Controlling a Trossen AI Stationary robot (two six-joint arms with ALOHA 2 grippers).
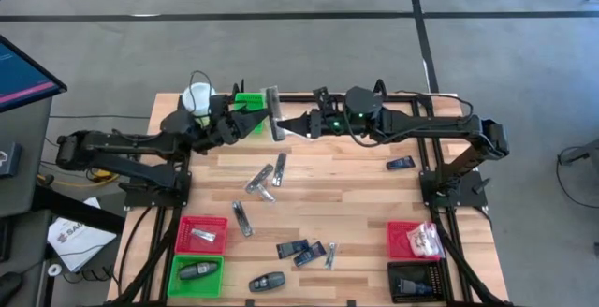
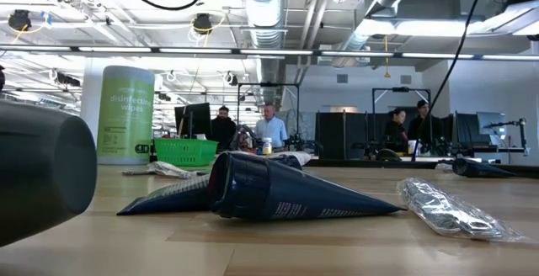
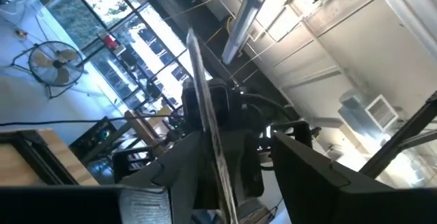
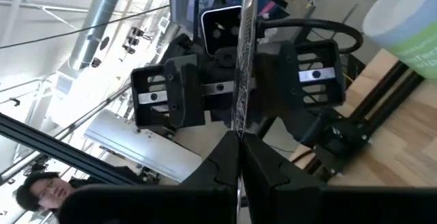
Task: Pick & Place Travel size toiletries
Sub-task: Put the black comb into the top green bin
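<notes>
A slim silvery packet [image 1: 273, 112], one of the travel size toiletries, hangs in the air above the table's far edge, next to a green bin [image 1: 248, 101]. My right gripper [image 1: 285, 124] reaches in from the right and is shut on it. My left gripper [image 1: 255, 120] comes from the left and is open. Its two fingers [image 4: 167, 98] stand on either side of the packet [image 4: 240, 60], apart from it. More toiletries lie on the table: silvery packets [image 1: 262, 181], dark packets [image 1: 295, 249] and a black oval piece [image 1: 267, 281]. My right gripper pinches the silvery packet's two flat faces [image 4: 240, 132] between its two fingers. It comes level from the table's right side. The packet is lifted clear of the table and stands edge-on between the left gripper's open fingers.
A green canister with a white lid [image 1: 197, 96] stands at the far left. Red [image 1: 203, 234] and green [image 1: 197, 271] bins sit near left, a red [image 1: 415, 240] and a black bin [image 1: 416, 279] near right. People stand in the room beyond [image 2: 271, 129].
</notes>
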